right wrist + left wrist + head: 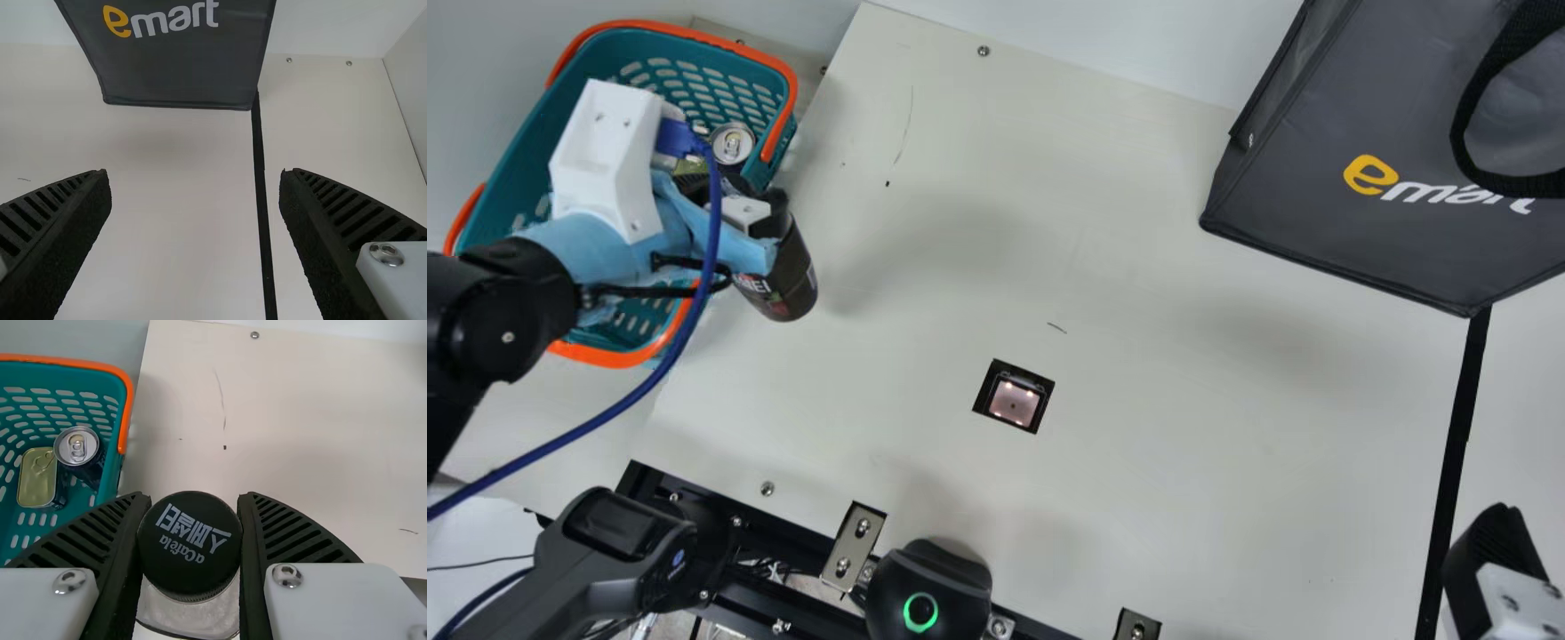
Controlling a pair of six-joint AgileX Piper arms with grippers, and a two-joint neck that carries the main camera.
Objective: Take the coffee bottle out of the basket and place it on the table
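Note:
My left gripper (758,206) is at the right side of the teal basket (507,169) in the main view, shut on the dark coffee bottle (783,277). The bottle hangs tilted beside the basket's orange rim, over the table's left part; whether its base touches the table I cannot tell. In the left wrist view the left gripper (189,540) has its ribbed fingers on both sides of the bottle's black cap (189,543). At the main view's lower right corner is my right gripper (1489,551); in the right wrist view the right gripper (195,193) stands open with nothing between its fingers.
Two cans, one silver-topped (77,447) and one gold-lidded (37,477), lie in the basket. A grey bag (1334,213) stands at the back right. The cream table (1103,267) has a small dark square plate (1014,396) near its middle and a black strip at right.

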